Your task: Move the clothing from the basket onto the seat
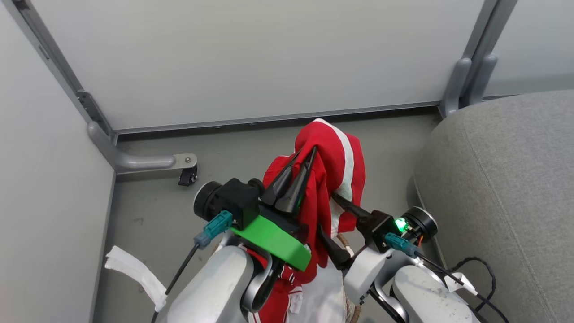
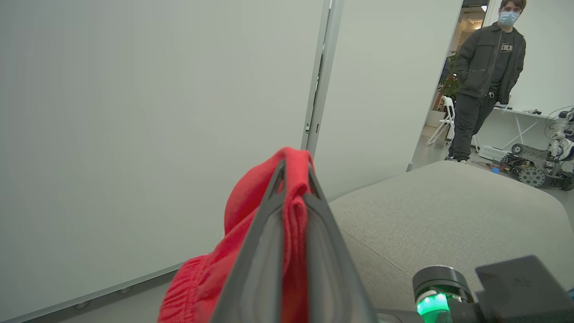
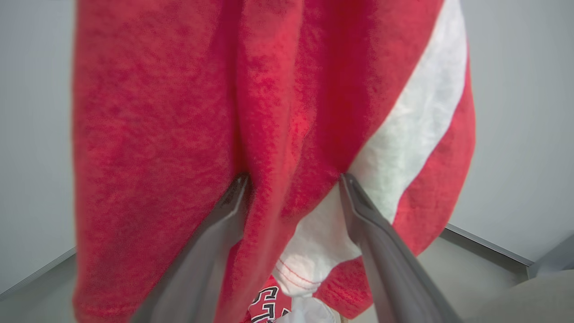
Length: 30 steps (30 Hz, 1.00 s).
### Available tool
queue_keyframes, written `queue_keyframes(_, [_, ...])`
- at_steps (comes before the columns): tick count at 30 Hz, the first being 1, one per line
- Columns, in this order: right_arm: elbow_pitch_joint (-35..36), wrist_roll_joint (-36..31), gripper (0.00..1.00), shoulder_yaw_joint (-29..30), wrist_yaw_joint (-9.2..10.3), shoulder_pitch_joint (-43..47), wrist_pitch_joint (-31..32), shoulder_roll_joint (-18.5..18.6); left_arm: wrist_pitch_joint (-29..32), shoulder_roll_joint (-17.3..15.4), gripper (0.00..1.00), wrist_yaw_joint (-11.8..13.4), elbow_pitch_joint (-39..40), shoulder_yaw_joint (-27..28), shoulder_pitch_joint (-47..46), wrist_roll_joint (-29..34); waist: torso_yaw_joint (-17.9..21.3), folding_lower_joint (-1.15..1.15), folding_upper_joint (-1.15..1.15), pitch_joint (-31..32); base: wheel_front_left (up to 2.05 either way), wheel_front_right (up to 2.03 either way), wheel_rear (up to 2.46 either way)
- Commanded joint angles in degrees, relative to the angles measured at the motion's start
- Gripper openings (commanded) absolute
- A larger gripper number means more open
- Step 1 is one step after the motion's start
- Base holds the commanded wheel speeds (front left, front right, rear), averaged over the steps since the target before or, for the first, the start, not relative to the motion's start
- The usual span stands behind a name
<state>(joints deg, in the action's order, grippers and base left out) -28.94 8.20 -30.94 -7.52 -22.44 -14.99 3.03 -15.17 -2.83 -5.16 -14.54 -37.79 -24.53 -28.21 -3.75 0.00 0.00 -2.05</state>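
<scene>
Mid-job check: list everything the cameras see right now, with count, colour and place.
clothing: one garment lifted, red with a white stripe, hanging in front of the robot; more red and white fabric below it
basket: one, brown woven rim with white liner, mostly hidden under the arms
seat: one, grey, on the robot's right, nothing on the part in view
partition panels: several, white, ahead and to the left
caster: one, black, on the grey frame foot at left
floor: grey
cloth strip: one, white, lower left
person: one, dark clothes, standing beyond the seat
folding chair: one, white, beside the person
left gripper: shut on the clothing
right gripper: open, fingers astride a hanging fold
</scene>
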Motion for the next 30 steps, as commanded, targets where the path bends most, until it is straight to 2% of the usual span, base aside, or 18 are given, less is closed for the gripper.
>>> queue_keyframes(1, [-0.5, 0.8, 1.00, -0.5, 0.06, -1.0, -0.3, -0.1, 0.0, -0.1, 0.00, 0.1, 0.4, -0.5, -1.1, -0.3, -1.8, 0.00, 0.00, -0.2, 0.00, 0.00, 0.00])
queue_keyframes(4, [-1.9, 2.6, 0.74, -1.7, 0.06, -1.7, -0.3, 0.1, 0.0, -0.1, 0.00, 0.3, 0.6, -1.9, -1.3, -1.0, -2.8, 0.00, 0.00, -0.3, 0.00, 0.00, 0.00])
queue_keyframes(6, [-2.5, 3.8, 0.00, -2.3, 0.06, -1.9, -0.3, 0.1, 0.0, -0.1, 0.00, 0.4, 0.7, -2.4, -1.4, -1.2, -3.3, 0.00, 0.00, -0.3, 0.00, 0.00, 0.00])
queue_keyframes(18, [-7.4, 7.1, 0.00, -4.6, 0.06, 0.6, -0.2, 0.1, 0.0, -0.1, 0.00, 1.0, 0.7, -2.4, -0.9, -1.6, -3.2, 0.00, 0.00, 0.2, 0.00, 0.00, 0.00])
queue_keyframes(26, [-6.9, 7.5, 0.00, -4.1, 0.06, 0.4, -0.2, 0.1, 0.0, -0.1, 0.00, 1.1, 0.9, -1.7, -0.3, -0.7, -1.7, 0.00, 0.00, 0.3, 0.00, 0.00, 0.00])
queue_keyframes(27, [-6.3, 7.5, 0.00, -3.8, 0.06, 0.4, -0.2, 0.1, 0.0, -0.1, 0.26, 1.2, 0.7, -1.6, -0.1, -0.8, -1.2, 0.00, 0.00, 0.2, 0.00, 0.00, 0.00])
queue_keyframes(28, [-5.7, 7.7, 0.00, -3.5, 0.06, 0.6, -0.2, 0.1, 0.0, -0.1, 0.57, 1.2, 0.1, -1.7, 0.2, -0.8, -0.6, 0.00, 0.00, 0.1, 0.00, 0.00, 0.00])
queue_keyframes(29, [-5.0, 7.9, 0.00, -3.3, 0.06, 0.8, -0.2, 0.1, 0.0, -0.1, 1.00, 1.3, -0.1, -1.5, 0.1, -0.4, 0.3, 0.00, 0.00, -0.1, 0.00, 0.00, 0.00])
queue_keyframes(30, [-4.3, 8.1, 0.00, -3.1, 0.06, 1.0, -0.2, 0.1, 0.0, -0.1, 1.00, 1.6, -0.3, -1.2, 0.1, -0.2, 1.2, 0.00, 0.00, -0.3, 0.00, 0.00, 0.00])
